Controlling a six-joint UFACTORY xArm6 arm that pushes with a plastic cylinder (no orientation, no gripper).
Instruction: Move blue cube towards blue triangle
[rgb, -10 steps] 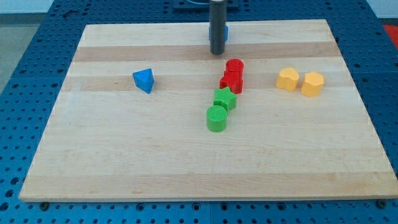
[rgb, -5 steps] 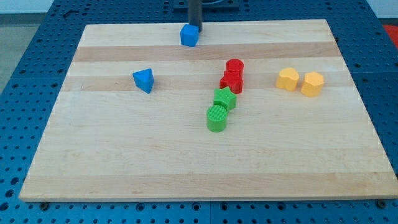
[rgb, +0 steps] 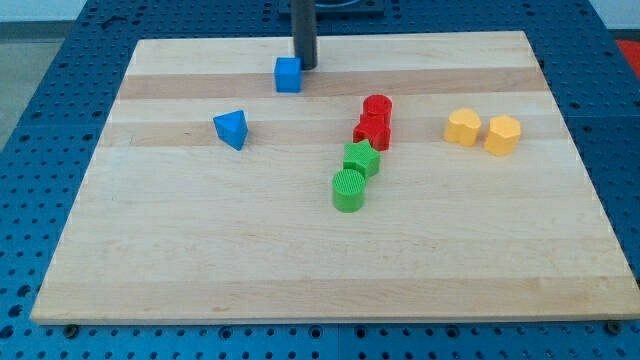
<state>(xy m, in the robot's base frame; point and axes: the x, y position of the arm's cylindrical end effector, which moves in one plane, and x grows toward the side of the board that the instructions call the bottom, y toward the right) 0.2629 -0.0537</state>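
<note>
1. Near the view's top, my tip (rgb: 304, 66) sits just right of and behind the blue cube (rgb: 288, 75), touching or nearly so; no gripper exists, just a rod.
2. Blue triangle (rgb: 231, 129) lies down-left, still apart from the cube.
3. Step: mid-push. Next: push the cube down-left across the tabletop (rgb: 200, 250).

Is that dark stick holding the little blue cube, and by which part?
Nothing is held. My tip only stands against the blue cube's upper right side.
</note>
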